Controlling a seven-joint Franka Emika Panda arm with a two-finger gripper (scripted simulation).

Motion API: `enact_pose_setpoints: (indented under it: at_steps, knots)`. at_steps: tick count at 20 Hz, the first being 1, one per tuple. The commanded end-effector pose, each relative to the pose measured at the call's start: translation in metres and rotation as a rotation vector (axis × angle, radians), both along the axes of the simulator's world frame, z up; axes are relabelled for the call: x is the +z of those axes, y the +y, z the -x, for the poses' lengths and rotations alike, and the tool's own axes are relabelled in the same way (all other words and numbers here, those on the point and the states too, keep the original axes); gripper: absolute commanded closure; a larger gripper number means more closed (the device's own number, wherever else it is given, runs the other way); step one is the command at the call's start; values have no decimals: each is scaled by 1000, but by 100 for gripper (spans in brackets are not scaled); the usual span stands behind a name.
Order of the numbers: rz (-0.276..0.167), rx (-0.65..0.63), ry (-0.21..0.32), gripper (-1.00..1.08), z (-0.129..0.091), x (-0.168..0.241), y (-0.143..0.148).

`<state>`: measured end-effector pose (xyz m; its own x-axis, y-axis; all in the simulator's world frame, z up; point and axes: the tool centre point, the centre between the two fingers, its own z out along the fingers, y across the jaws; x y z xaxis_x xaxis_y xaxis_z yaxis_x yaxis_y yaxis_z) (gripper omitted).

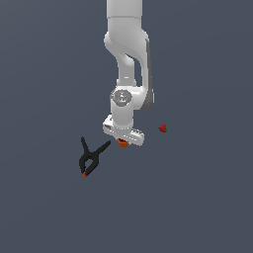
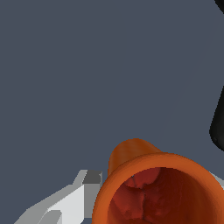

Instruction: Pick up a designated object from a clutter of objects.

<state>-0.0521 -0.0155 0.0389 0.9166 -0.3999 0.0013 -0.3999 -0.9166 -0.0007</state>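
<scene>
The orange cup [image 2: 153, 192] fills the near part of the wrist view, its dark red-orange inside facing the camera. It sits between the fingers of my gripper [image 2: 154, 178]. One grey finger [image 2: 81, 192] presses against its side, and a sliver of the other shows at the far side of the rim. In the exterior view the cup [image 1: 122, 144] peeks out just under the hand, with the gripper [image 1: 123, 140] down around it. The black spring clamp [image 1: 92, 157] with its red tip lies towards the exterior view's left. The red strawberry [image 1: 163, 128] lies towards its right. The yellow cube is hidden.
The clamp's black body [image 2: 217, 118] shows at the edge of the wrist view, close to the cup. The grey floor [image 1: 197, 197] stretches around the objects. The white arm [image 1: 129, 54] stands upright over the cup.
</scene>
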Motion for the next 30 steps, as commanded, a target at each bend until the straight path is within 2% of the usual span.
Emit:
enact_pose_setpoints:
  at_steps: [1, 8, 15, 21, 30]
  knots:
    - [0, 0, 1, 108, 0, -1, 0]
    - [0, 0, 0, 108, -2, 3, 1]
    - [0, 0, 0, 108, -12, 26, 6]
    - [0, 0, 0, 108, -30, 63, 13]
    - [1, 0, 0, 108, -67, 140, 29]
